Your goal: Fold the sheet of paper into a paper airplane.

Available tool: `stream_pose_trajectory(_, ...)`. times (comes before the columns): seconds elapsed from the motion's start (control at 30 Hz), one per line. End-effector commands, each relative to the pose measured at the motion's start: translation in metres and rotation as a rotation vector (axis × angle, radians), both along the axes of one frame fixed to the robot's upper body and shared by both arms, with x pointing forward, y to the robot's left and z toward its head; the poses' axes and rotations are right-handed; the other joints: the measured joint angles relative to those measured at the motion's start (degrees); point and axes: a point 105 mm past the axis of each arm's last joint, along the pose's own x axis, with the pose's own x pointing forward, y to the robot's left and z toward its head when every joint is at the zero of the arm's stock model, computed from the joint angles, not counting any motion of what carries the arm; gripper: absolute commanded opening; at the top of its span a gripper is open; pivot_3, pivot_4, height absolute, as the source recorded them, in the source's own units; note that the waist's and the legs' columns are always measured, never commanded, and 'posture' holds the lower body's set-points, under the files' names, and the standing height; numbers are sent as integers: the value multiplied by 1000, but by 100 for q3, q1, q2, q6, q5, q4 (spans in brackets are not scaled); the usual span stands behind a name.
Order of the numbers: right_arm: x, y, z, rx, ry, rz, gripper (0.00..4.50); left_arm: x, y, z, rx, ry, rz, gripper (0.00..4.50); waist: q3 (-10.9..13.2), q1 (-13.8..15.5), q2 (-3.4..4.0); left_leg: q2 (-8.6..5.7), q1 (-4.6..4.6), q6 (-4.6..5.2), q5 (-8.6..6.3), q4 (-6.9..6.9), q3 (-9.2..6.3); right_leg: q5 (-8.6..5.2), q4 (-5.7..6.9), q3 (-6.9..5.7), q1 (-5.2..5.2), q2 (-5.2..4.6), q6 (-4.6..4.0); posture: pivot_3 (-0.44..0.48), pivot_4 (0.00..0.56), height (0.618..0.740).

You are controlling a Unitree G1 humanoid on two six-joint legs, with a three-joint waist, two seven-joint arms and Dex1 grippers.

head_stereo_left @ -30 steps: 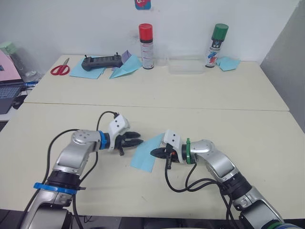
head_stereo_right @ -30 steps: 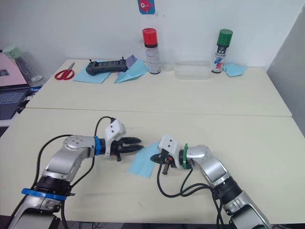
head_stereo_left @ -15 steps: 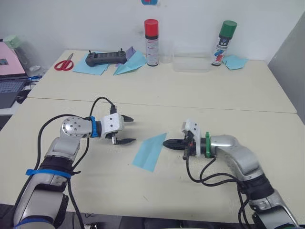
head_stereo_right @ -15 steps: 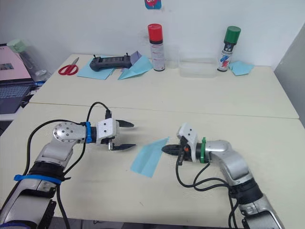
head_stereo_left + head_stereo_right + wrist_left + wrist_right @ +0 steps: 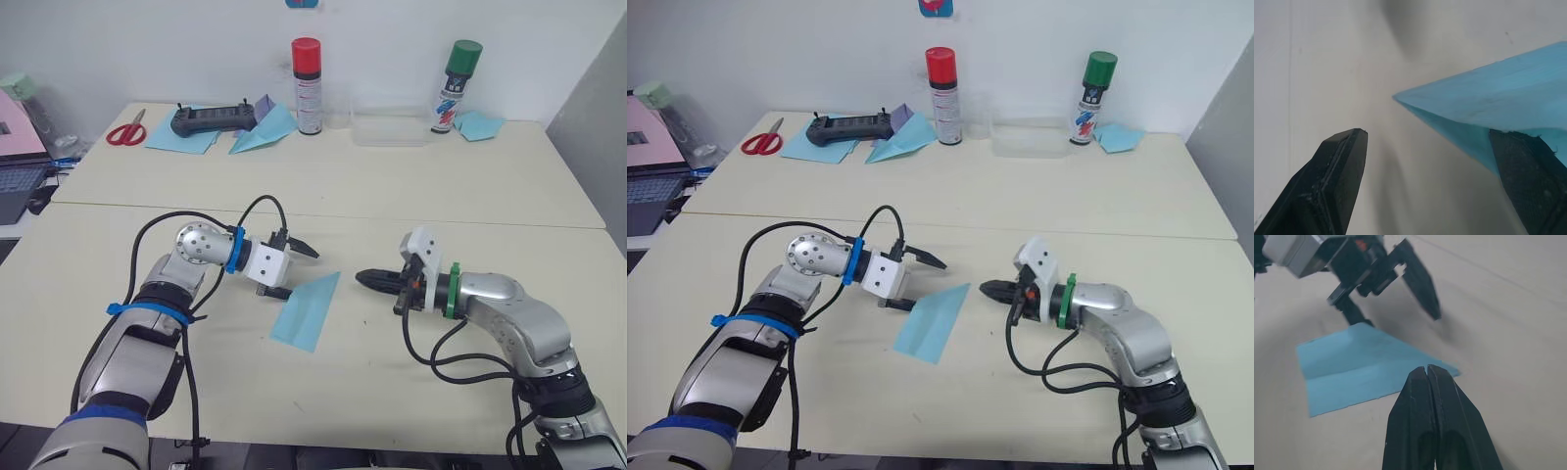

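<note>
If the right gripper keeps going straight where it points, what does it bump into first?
Probably the paper. The right gripper is shut and aims at its pointed corner, across a strip of bare table.

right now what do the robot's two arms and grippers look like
Both arms are silver-grey metal with looping black cables. The left gripper has a white housing, a blue wrist ring and two black fingers; the right gripper matches it, with a green ring.

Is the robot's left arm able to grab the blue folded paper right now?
Probably yes. The left gripper has its jaws open right at the edge of the folded sheet of paper, with nothing between them.
</note>
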Motion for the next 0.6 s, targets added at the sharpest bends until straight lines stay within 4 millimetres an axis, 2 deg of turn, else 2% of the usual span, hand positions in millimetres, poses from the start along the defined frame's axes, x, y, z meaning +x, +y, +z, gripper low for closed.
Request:
stream_pose_trajectory(0.03,-4,-10,8,11,-30,-30,0,-3,-8,6,17,-24,-87,3716,0,6,0,0,-2,0,0,0,-1,1,-1,-1,0,0,-1,0,150,740)
stream_pose_trajectory(0.2,-1,-20,7,10,-39,-92,0,-6,-12,3,36,-1,-130,2135,1,-2,-1,-1,-2,1,0,1,-2,1,2,-2,-1,0,0,0,150,740)
stream_pose_trajectory(0.4,2,-22,9,7,-56,-119,0,-6,-14,7,31,43,-138,137,1,-16,-1,0,-1,1,0,4,-4,1,7,-1,-1,2,2,0,150,740)
stream_pose_trajectory(0.5,4,-24,8,8,-60,-137,0,-6,-8,9,61,104,-102,28,1,-17,-1,0,-1,1,0,6,-4,2,7,-1,0,2,2,0,150,740)
stream_pose_trajectory(0.6,5,-26,8,11,-62,-149,0,-4,3,19,118,132,-36,28,3,-31,0,1,-1,1,0,6,-5,2,9,-1,0,4,3,0,150,740)
